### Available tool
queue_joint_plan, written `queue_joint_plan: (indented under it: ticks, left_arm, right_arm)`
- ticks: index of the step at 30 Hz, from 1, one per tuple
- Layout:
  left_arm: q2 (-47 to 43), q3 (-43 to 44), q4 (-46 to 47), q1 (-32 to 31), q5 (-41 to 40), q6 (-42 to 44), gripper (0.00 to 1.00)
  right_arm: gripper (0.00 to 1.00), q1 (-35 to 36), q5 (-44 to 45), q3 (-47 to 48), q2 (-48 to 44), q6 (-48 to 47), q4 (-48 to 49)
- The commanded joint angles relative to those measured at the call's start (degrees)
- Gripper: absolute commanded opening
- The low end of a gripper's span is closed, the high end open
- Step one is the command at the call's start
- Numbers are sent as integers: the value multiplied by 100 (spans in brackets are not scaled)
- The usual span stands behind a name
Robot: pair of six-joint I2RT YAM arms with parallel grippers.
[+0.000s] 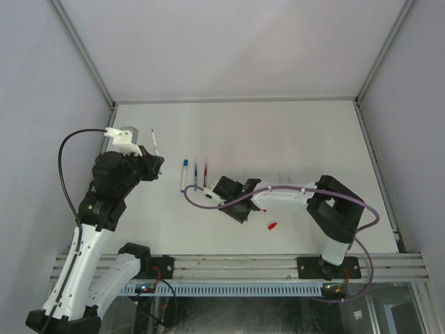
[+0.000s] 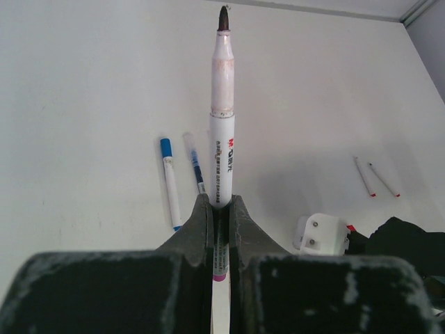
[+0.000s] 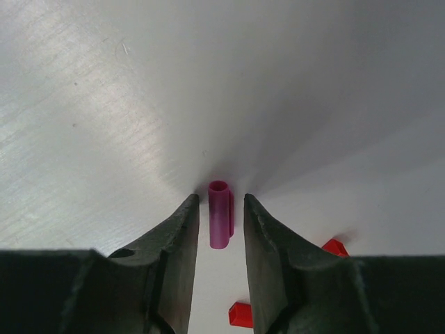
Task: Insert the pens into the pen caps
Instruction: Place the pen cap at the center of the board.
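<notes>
Pen (image 2: 221, 139), uncapped, with its dark tip pointing away, is clamped between the closed-down fingers of the left gripper (image 2: 221, 203). Its lower barrel is partly hidden by the fingers, and a strip of it ending in a magenta band is seen in the slot. A magenta cap (image 3: 220, 214) is seen between the fingers of the right gripper (image 3: 220, 203). These stand partly apart with a narrow gap on either side, so nothing is gripped. The cap touches the table (image 3: 104, 104). From above, this cap is hidden by the right gripper. A red cap (image 3: 335, 246) and a second red cap (image 3: 241, 314) are partly cut off by one finger. On the table, a blue-capped pen (image 2: 169, 182) and a blurred blue pen (image 2: 196, 163) lie side by side. A red-ended pen (image 2: 363, 175) and another thin pen (image 2: 384, 179) lie well apart from them.
</notes>
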Motion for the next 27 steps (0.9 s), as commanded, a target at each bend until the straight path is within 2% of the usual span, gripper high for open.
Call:
queue_joint_plan:
  ticks: [1,10,18,21,27]
  left_arm:
    - [0,-89,274,79,55,-88,0]
    - [-5,-81,282,128,102,-81,0]
    - [-12,-85,291,175,167,-82,0]
    - [-4,-94,304,187,224,-77,0]
    - [-52,-103,309,203,265,-76,0]
  right_arm:
    - [35,105,124,184,-138,97,112]
    - [58,186,567,-81,-688,804,565]
    - [76,313,1134,-730,-1640,2015,1406]
    - [80,333,1469,-785,-1866,2829,1376]
    - [81,473,1551,-827,-2116,5254,1055]
